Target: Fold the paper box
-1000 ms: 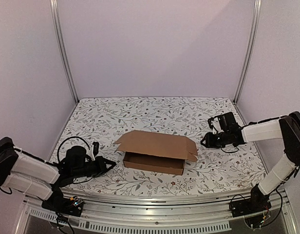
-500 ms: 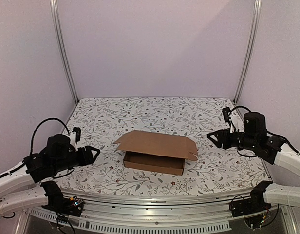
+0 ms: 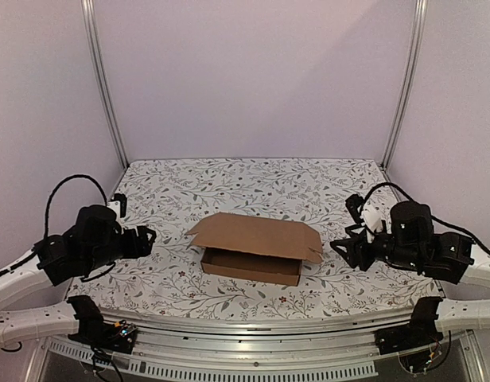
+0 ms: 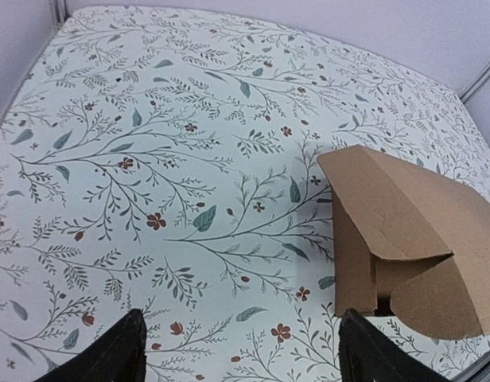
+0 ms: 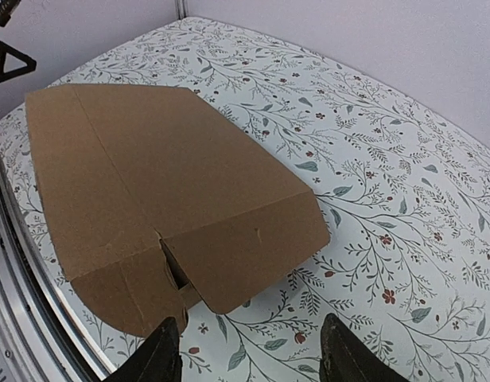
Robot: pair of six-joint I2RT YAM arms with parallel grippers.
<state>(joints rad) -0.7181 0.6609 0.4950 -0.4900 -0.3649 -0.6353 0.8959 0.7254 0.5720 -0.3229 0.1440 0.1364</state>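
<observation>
Paper box (image 3: 257,247) is found mid-tabletop (image 3: 229,179), long axis laid parallel to the near edge, open front turned toward it. Left gripper (image 4: 239,318) and right gripper (image 5: 249,320) are spread apart, nothing gripped.

White arm links (image 3: 13,278), black end effectors (image 3: 146,239) (image 3: 341,246), looping black cables (image 3: 58,191)
</observation>
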